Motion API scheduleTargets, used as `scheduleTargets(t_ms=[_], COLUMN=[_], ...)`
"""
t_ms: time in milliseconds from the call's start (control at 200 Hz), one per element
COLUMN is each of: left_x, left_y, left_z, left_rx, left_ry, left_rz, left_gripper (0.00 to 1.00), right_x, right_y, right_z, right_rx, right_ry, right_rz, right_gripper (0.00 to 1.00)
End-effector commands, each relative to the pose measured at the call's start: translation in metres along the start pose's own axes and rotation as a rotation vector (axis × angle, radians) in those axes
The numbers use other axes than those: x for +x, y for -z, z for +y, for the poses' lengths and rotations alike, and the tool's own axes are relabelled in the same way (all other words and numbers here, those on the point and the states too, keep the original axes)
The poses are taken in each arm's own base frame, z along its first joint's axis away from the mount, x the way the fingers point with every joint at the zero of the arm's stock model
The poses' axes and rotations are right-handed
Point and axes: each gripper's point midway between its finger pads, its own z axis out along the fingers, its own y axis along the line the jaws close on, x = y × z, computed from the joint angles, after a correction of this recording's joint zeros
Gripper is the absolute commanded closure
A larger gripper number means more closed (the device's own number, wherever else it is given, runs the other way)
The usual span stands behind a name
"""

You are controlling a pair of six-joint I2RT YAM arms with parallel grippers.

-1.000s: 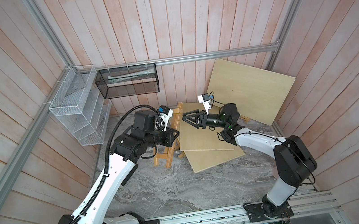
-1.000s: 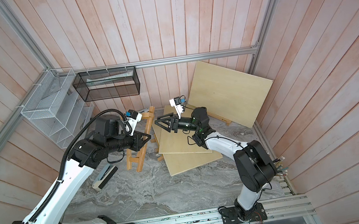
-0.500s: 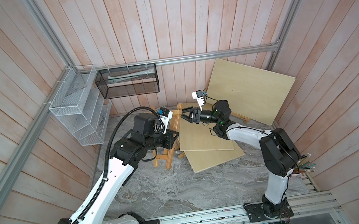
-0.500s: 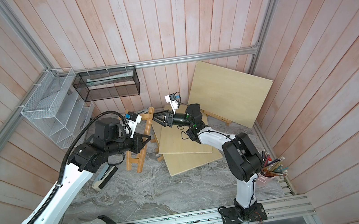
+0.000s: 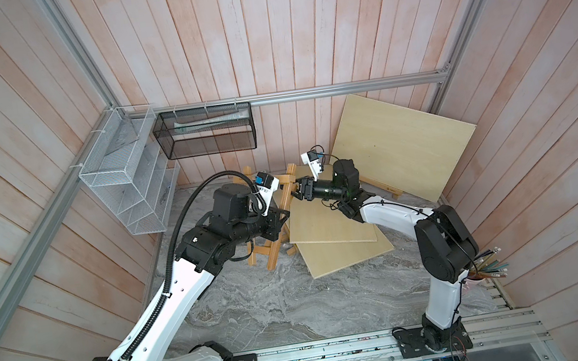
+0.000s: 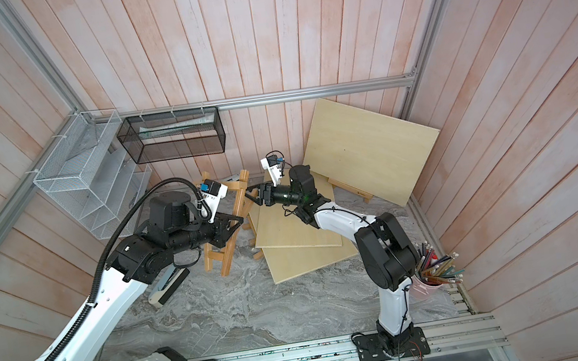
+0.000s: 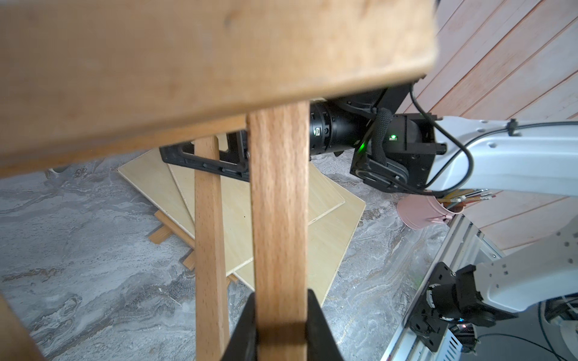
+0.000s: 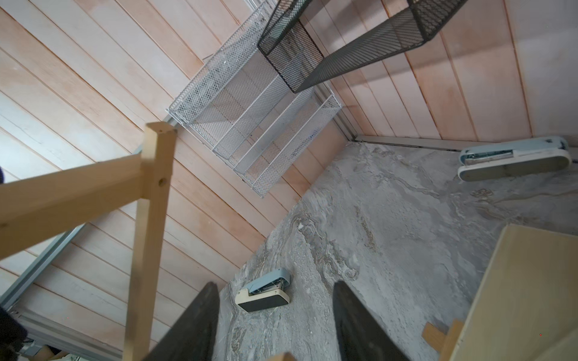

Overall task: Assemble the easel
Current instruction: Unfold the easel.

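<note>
In the left tool (image 7: pixel 280 315), the easel (image 5: pixel 271 257) stands upright, feet down.

The white-and-black left arm (image 5: pixel 180 290) reaches inward, its black left gripper (image 7: pixel 280 297) clamped on a light wooden easel slat (image 7: pixel 278 203); the black right gripper (image 8: pixel 275 286) (jaws apart) faces it.

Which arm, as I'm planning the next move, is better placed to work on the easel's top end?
Right, probably. The right gripper is open and free near the top of the easel, while the left gripper is shut on its slat, steadying it.
</note>
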Motion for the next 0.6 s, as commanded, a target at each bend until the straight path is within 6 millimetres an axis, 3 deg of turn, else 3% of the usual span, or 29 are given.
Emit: scheduleTargets(t_ms=[0,95,165,285,450,530,595], left_x=[-0.062,-0.074,-0.074,-0.056,-0.009,0.007,0.012], left_y=[0.036,0.046,0.043,0.022,0.004,0.004,0.005], left_z=[-0.006,0.004,0.013,0.038,0.072,0.077,0.069], left_rx=[-0.042,-0.118,-0.178,-0.291,-0.429,-0.437,-0.388], left_ry=[-0.105,-0.148,-0.181,-0.225,-0.333,-0.367,-0.415], left_rz=[-0.276,-0.335,-0.307,-0.150,0.149,0.249,0.276], left_gripper=[1.00,1.00,1.00,1.00,1.00,1.00,1.00], right_x=[0.035,0.055,0.056,0.026,-0.018,-0.024,-0.025], right_y=[0.006,0.015,0.022,0.048,0.107,0.128,0.139], right_z=[-0.028,-0.045,-0.047,-0.040,-0.035,-0.033,-0.030], right_rx=[0.111,0.174,0.181,0.158,0.193,0.242,0.287], right_ry=[-0.029,-0.049,-0.048,-0.059,-0.054,-0.032,-0.014], right_rz=[0.062,0.084,0.077,-0.018,-0.176,-0.216,-0.233], right_gripper=[0.41,0.41,0.40,0.40,0.40,0.40,0.40])
